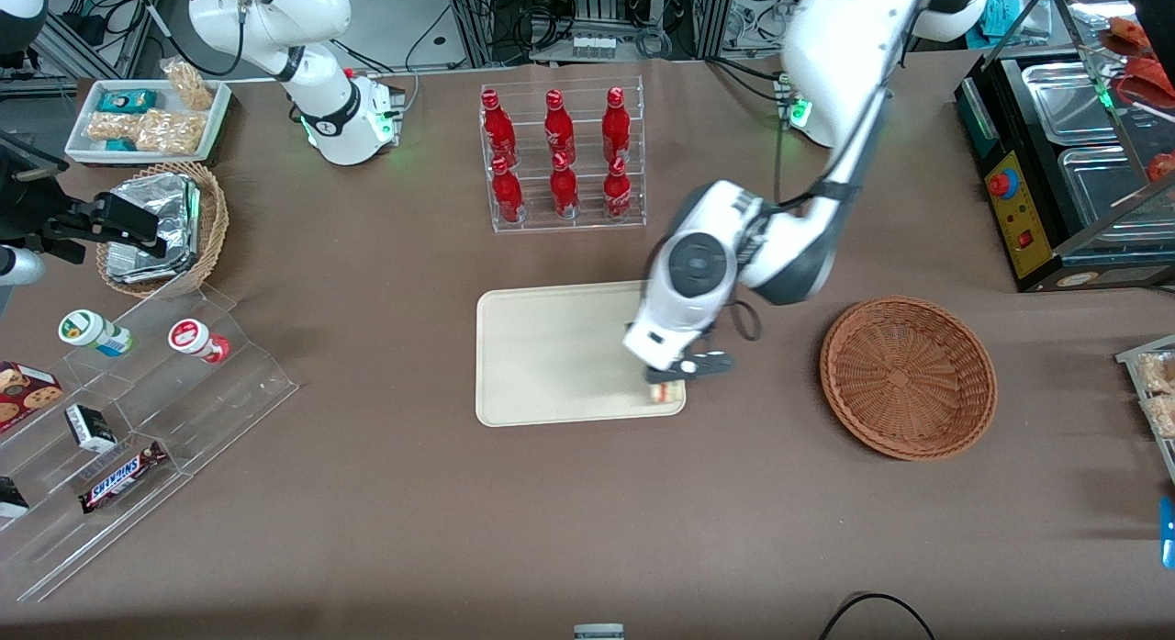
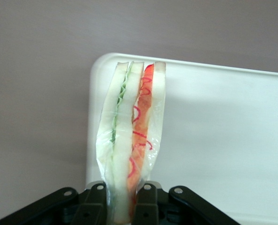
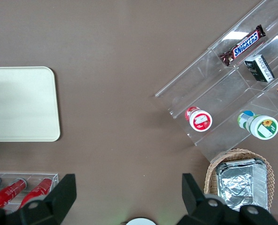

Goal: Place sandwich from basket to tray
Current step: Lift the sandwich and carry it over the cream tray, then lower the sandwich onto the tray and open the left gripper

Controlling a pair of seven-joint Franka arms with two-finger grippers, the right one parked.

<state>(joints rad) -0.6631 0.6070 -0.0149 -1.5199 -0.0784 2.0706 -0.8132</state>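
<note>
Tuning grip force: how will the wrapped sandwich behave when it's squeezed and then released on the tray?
The sandwich, pinched on edge in the tool, likely squashes easily: soft bread layers. Its loose clear wrap looks slippery. Standing on edge over the tray corner, it may topple flat when released.

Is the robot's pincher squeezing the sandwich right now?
Touching. The left wrist view shows the gripper with its jaws shut on the sandwich, pinching the wrapped wedge at its end, above the tray corner.

Left arm bent down over the table, wrist pointing almost straight down, black two-finger gripper [image 1: 667, 386] clamped on a wrapped triangular sandwich [image 2: 129, 140].
</note>
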